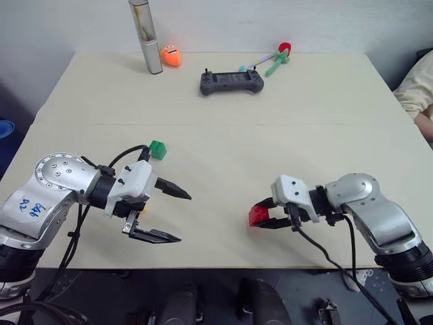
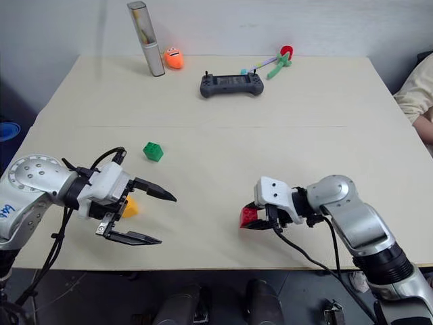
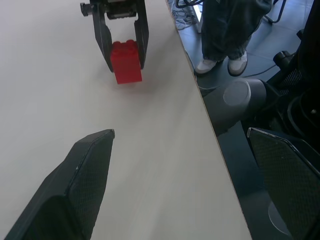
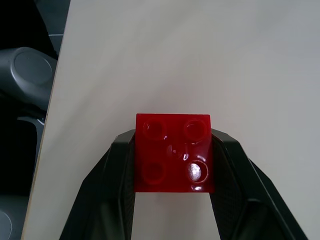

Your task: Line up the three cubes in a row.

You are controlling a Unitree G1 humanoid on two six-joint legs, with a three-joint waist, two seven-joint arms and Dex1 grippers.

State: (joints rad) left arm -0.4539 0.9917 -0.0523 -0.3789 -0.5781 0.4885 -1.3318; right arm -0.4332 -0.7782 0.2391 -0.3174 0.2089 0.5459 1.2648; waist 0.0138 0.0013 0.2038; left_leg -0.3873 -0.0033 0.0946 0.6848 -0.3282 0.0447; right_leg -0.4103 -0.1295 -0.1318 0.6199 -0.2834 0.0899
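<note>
Red cube (image 4: 173, 152) was clamped between the two black fingers of my right gripper (image 1: 265, 217), near the front edge of the table (image 1: 223, 101) on my right side. In the right wrist view I saw both fingers pressed flat against opposite side faces of the cube, with its four studs facing the camera. In the left wrist view the same cube appeared between those fingers, its lower part level with or just past the fingertips; I could not tell whether it touched the tabletop.

My left gripper (image 2: 160, 218) stood wide open and held nothing. Its fingers (image 1: 174, 191) pointed toward the right gripper, well apart from it, over the near left part of the table.

I saw the yellow-orange cube (image 2: 129, 207) partly hidden behind the left gripper's body, lying on the table just beside it. The green cube (image 2: 153, 152) sat on the table beyond the left gripper, apart from the other two cubes.

At the far side of the table I noted a grey game controller (image 1: 231, 82), a round orange toy (image 1: 170, 55), an upright silver cylinder (image 1: 145, 36) and a green and red toy (image 1: 278, 59). A person's sleeve (image 1: 416, 84) showed at the far right edge.
</note>
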